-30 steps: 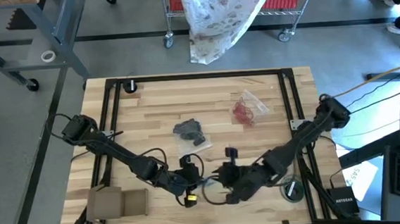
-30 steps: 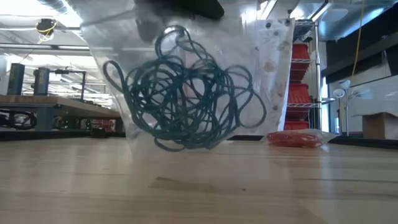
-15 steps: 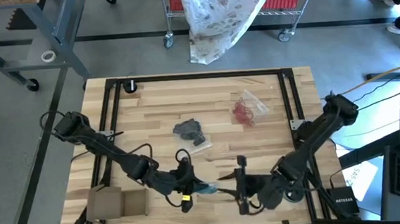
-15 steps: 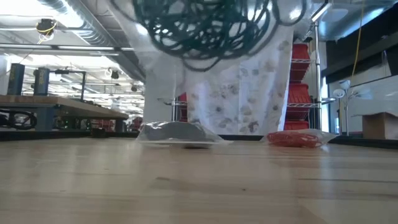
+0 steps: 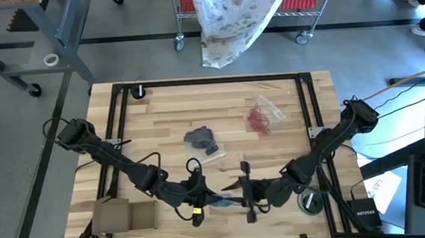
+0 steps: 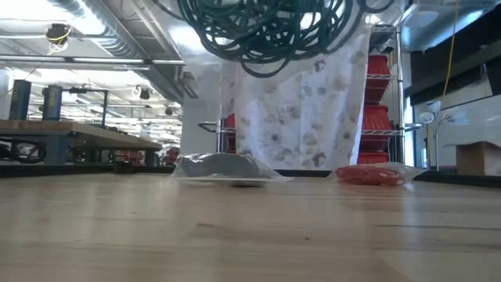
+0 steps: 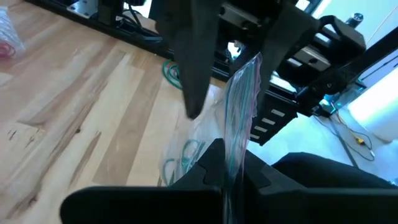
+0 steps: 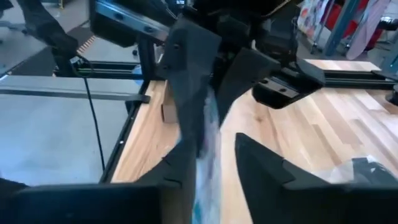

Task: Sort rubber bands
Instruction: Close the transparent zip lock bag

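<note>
A clear plastic bag (image 5: pixel 224 201) of teal rubber bands (image 6: pixel 266 31) hangs above the table's near edge, between my two grippers. My left gripper (image 7: pixel 227 163) comes from the left and is shut on it. My right gripper (image 8: pixel 219 149) faces it from the right and is open, its two fingers on either side of the bag's upper edge (image 7: pixel 249 68). A grey bag of dark bands (image 5: pixel 201 138) lies flat mid-table. A clear bag of red bands (image 5: pixel 261 117) lies flat at the far right. My left gripper pinches the clear bag's flattened edge (image 7: pixel 235 146) between its two fingers, coming nearly level from the table's left. The bag hangs clear of the table, the teal bands sagging in it. My right gripper has the film (image 8: pixel 205 155) against one finger's inner side (image 8: pixel 186 168); the other finger (image 8: pixel 267 171) stands apart.
A cardboard box (image 5: pixel 125 213) sits at the near left corner and a round lidded thing (image 5: pixel 308 201) at the near right. A small black piece (image 5: pixel 139 92) lies at the far left. Bare wood lies between the bags and the left frame rail.
My left gripper has risen with the bag, which has gone from just above the table to the top of the low view. My right gripper drew back toward the table's right edge, then came back to the bag's free edge.
</note>
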